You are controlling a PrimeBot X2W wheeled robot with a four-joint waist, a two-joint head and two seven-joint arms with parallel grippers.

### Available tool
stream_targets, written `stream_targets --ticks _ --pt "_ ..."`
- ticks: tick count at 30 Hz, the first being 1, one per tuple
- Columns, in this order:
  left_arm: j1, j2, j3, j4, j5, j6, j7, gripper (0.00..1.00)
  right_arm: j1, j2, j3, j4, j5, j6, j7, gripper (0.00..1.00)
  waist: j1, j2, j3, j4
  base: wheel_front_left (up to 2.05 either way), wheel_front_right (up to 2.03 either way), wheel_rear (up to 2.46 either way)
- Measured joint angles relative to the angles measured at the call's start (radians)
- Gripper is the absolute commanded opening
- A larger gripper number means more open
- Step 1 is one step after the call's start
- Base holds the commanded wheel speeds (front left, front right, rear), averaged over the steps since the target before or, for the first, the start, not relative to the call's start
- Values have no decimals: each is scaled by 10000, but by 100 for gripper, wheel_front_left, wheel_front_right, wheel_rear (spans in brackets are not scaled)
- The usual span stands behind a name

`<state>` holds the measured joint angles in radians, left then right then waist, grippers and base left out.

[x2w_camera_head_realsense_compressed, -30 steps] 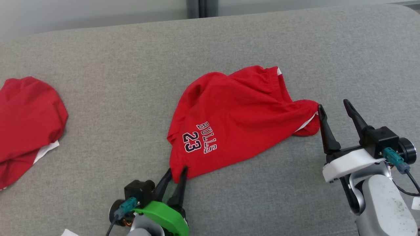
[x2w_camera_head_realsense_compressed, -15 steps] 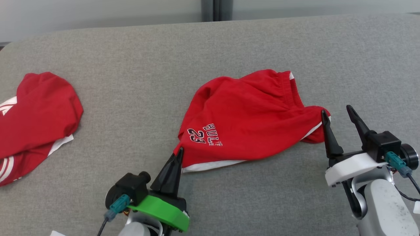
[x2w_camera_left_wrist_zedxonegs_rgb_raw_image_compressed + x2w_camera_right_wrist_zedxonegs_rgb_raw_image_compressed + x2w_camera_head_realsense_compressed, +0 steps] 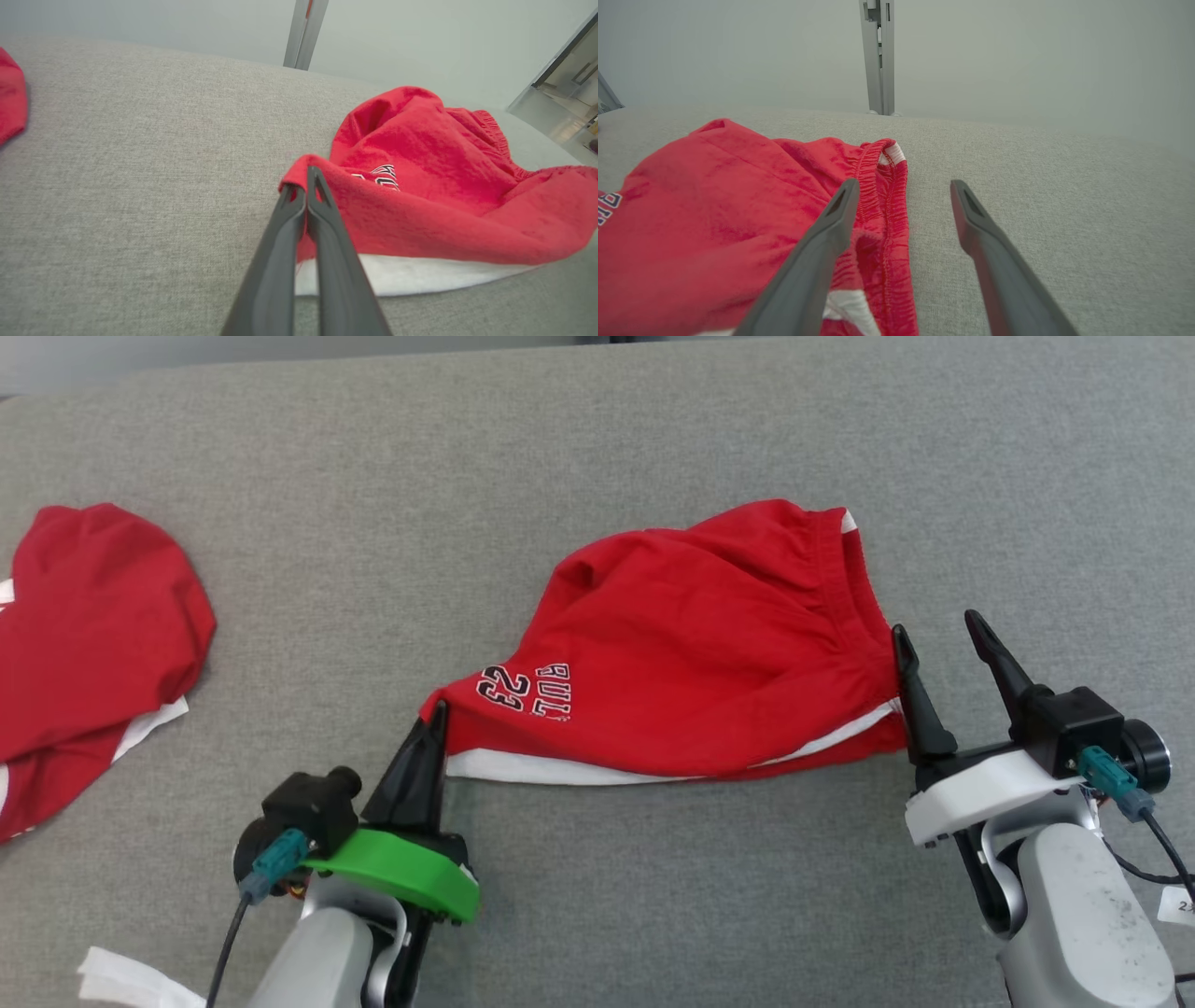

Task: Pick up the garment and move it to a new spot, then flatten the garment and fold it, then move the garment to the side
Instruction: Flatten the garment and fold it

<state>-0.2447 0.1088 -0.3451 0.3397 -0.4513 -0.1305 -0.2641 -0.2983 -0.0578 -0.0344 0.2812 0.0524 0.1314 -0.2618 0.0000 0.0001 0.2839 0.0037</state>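
The garment (image 3: 691,653) is a pair of red shorts with white trim and a number print, lying on the grey cushion (image 3: 560,448). My left gripper (image 3: 437,709) is shut on the garment's near left corner, lifting it so the white lining shows. In the left wrist view the closed fingers (image 3: 306,175) pinch that red hem of the garment (image 3: 420,200). My right gripper (image 3: 934,637) stands open at the garment's right edge, its left finger touching the waistband. The right wrist view has the elastic waistband (image 3: 887,196) beside the left finger and bare cushion under the gripper (image 3: 903,189).
A second red garment (image 3: 84,616) with white trim lies at the far left of the cushion. A scrap of white paper (image 3: 131,980) shows at the bottom left. A wall and a metal post (image 3: 878,56) stand behind the cushion.
My left gripper closed on the garment's near corner and pulled it left, lifting the hem and exposing white lining. The head camera shifted. The right gripper stayed open by the waistband.
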Motion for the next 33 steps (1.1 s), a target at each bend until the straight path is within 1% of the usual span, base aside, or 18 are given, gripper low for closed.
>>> stream_targets --ticks 7,10,12,13,14,15,19,23,28,33 --pt "-1153 56 562 1515 387 0 2 0 -216 48 107 8 -27 0 0 100 0 0 477 -306 0 0 0" --pt "-1476 25 1057 2251 700 2 2 0 -216 58 138 105 -25 0 0 100 0 0 553 -444 0 0 0" --pt "-1584 -27 1323 2587 863 84 2 0 -213 71 167 178 4 0 0 100 0 0 506 -500 0 0 0" --pt "-1629 -81 1459 2744 943 127 2 9 -213 71 205 199 50 0 0 100 0 0 454 -518 0 0 0" --pt "-1656 -132 1576 2849 1018 169 2 90 -205 75 234 219 128 0 0 100 0 0 391 -530 0 0 0" --pt "-1659 -194 1724 2874 1085 222 2 100 -197 79 253 240 198 0 0 100 0 0 314 -535 0 0 0" --pt "-1545 -307 2224 2579 1503 299 0 100 -106 79 355 253 318 0 0 100 0 0 -29 -523 0 0 0" --pt "-732 -410 2763 1877 1862 309 0 100 192 82 468 236 474 0 0 100 0 0 -478 -485 0 0 0" --pt "489 -537 2824 1267 2299 161 -2 100 756 84 483 267 633 0 0 100 0 0 -1129 -398 0 0 0" --pt "1426 -564 3030 844 2266 104 -2 100 1323 86 658 405 654 0 0 100 0 0 -1693 -289 0 0 0"
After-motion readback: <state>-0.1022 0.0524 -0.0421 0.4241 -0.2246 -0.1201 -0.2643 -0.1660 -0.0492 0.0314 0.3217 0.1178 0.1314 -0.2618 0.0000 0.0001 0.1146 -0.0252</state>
